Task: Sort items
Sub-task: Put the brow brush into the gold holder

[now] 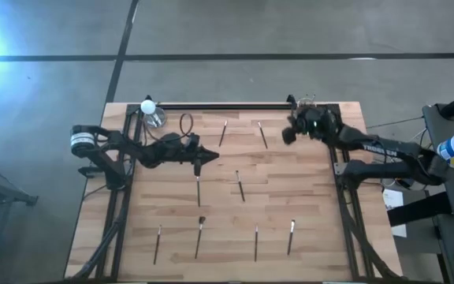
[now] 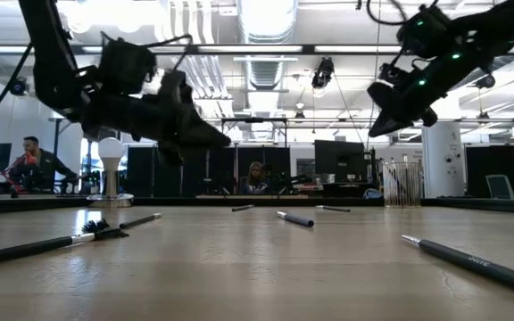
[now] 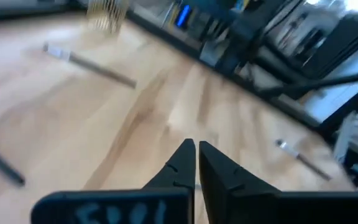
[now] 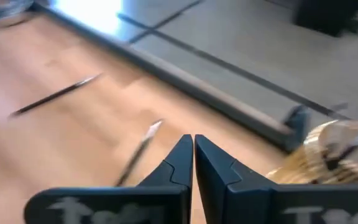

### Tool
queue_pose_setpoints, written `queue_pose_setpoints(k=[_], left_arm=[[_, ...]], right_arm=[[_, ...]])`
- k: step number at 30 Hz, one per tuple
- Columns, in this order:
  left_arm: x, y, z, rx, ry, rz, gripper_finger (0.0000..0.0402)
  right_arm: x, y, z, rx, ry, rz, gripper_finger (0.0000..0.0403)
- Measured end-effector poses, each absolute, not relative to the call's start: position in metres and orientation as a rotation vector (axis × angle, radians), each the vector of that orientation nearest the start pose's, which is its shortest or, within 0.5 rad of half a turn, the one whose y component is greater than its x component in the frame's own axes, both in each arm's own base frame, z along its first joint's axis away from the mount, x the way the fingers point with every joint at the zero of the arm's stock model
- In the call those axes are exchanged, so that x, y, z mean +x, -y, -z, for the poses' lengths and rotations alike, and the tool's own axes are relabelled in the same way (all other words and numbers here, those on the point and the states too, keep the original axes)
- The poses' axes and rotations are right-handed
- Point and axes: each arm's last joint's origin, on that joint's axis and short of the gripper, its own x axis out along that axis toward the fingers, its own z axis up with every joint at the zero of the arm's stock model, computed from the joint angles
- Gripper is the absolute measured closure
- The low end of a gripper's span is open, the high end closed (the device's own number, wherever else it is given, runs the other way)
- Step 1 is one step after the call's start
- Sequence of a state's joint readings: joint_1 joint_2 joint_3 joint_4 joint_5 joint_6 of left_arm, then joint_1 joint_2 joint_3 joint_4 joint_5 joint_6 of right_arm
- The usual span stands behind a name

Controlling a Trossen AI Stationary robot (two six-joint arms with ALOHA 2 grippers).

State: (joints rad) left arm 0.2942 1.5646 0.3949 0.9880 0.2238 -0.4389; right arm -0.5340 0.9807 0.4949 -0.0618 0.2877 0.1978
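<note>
Several thin dark sticks, the items, lie flat and scattered on the wooden table (image 1: pixel 314 205): two near the far edge (image 1: pixel 223 132) (image 1: pixel 262 134), two in the middle (image 1: pixel 198 191) (image 1: pixel 240 186), several along the near edge (image 1: pixel 199 235). My left gripper (image 1: pixel 198 164) (image 3: pixel 196 146) hangs shut above the table at left of centre, just beyond the far end of one middle stick, with nothing between its fingers. My right gripper (image 1: pixel 288 135) (image 4: pixel 193 140) hangs shut in the air near the far right corner, holding nothing; two sticks (image 4: pixel 138 149) (image 4: pixel 55 93) lie ahead of it.
A small clear glass cup (image 1: pixel 155 119) stands at the far left with a white bulb above it. Another cup (image 4: pixel 331 152) stands at the far right corner. A dark bar (image 1: pixel 227 105) runs along the far edge. A black cable loop (image 1: pixel 186 122) lies near the left arm.
</note>
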Motion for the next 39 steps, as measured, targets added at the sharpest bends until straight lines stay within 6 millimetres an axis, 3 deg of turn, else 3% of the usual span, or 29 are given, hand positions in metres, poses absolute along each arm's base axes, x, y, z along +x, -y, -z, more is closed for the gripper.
queue_pose_setpoints(k=[7,15,21,27,32,39], left_arm=[[0.273,-0.053,-0.149,-0.525,-0.415,-0.166,0.0390],[0.281,0.010,-0.170,-0.625,-0.732,-0.382,0.0386],[0.277,0.073,-0.184,-0.742,-0.989,-0.539,0.0345],[0.283,0.125,-0.187,-0.903,-1.034,-0.648,0.0296],[0.289,0.144,-0.173,-0.988,-1.039,-0.730,0.0285],[0.301,0.153,-0.157,-0.998,-1.066,-0.778,0.0286]], right_arm=[[0.167,0.060,-0.187,0.248,-0.394,0.716,0.0392],[0.161,0.027,-0.162,0.230,-0.249,0.621,0.0392],[0.160,0.020,-0.158,0.190,-0.236,0.571,0.0392],[0.159,0.017,-0.158,0.174,-0.243,0.552,0.0392],[0.158,0.017,-0.156,0.150,-0.250,0.543,0.0392],[0.159,0.016,-0.161,0.129,-0.237,0.533,0.0392]])
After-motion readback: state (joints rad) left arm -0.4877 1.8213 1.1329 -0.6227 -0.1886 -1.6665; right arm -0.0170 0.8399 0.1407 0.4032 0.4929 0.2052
